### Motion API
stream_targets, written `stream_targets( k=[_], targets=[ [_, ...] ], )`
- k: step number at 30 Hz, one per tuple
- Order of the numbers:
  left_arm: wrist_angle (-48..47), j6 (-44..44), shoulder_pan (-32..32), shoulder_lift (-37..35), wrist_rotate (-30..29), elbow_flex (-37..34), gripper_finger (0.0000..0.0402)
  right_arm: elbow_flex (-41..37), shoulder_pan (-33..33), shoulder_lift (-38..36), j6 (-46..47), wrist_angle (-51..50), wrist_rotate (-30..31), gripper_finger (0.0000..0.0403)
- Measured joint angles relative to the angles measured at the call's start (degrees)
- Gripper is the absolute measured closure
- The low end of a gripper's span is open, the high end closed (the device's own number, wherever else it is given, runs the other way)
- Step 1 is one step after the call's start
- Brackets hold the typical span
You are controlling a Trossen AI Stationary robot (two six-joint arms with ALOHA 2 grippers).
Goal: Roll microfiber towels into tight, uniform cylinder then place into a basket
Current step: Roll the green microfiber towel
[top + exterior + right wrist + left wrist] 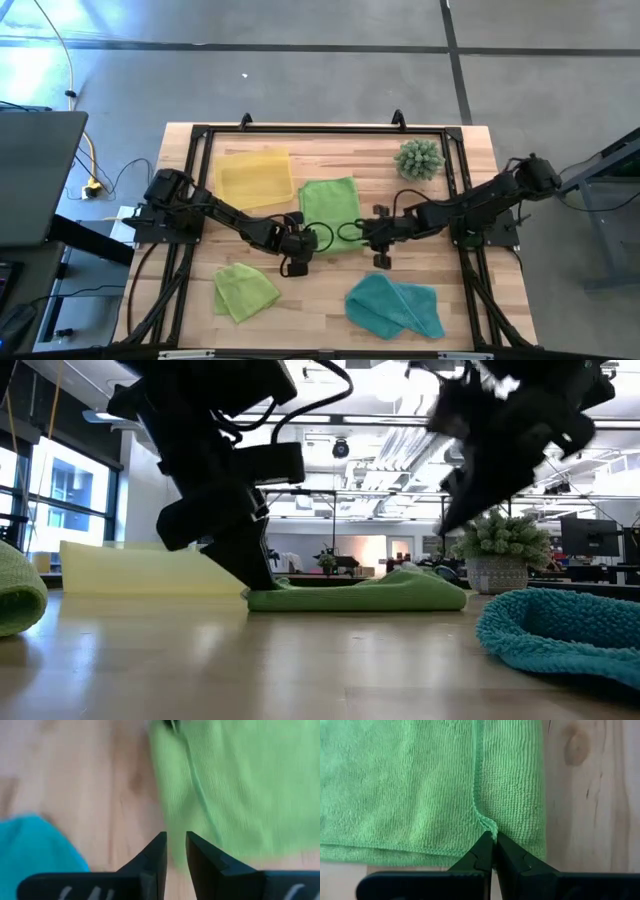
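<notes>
Three towels lie on the wooden bench [330, 300] in the high view: a flat lime towel [330, 205] at the middle, a crumpled lime towel [243, 290] toward the near left, and a bunched teal towel [395, 306] toward the near right. The yellow basket [254, 177] sits just left of the flat lime towel, and a spiky green plant [419, 158] stands toward the far right. The left claw [300, 243] is at the flat towel's near-left edge; the right claw [382, 240] is just off its near-right corner. In the low view, the left arm comes down onto the left end of the flat lime towel [360, 594], with the basket [140, 567] behind it, the teal towel [560, 630] near on the right, the crumpled lime towel [18, 595] at the left edge, and the plant [500, 540] in its pot behind. The left wrist view shows the left claw [494, 842] with its fingers together, pinching a raised fold of the lime towel [410, 785]. The right wrist view shows the right claw [176, 842] with its fingers slightly apart and gripping nothing, above bare wood at the edge of the lime towel [240, 785], the teal towel [35, 845] off to one side.
</notes>
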Motion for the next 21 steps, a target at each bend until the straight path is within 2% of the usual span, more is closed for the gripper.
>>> stream_targets(
  k=[3,7,14,21],
  targets=[
    [0.72,0.0,0.04,0.0,-0.58,0.0,0.0398,-0.13,1.66,1.74,-3.41,8.34,2.6,0.0343],
    [1.36,0.07,0.06,0.0,-0.81,0.02,0.0398,-0.28,2.1,5.79,-5.27,12.59,3.3,0.0343],
    [1.19,0.12,0.07,-0.02,-0.74,0.02,0.0398,-0.33,0.12,10.34,-1.63,7.92,3.95,0.0343],
    [0.4,0.11,0.07,-0.02,-0.74,0.02,0.0398,-0.33,-0.43,10.54,-1.21,3.49,5.34,0.0343]
  ],
)
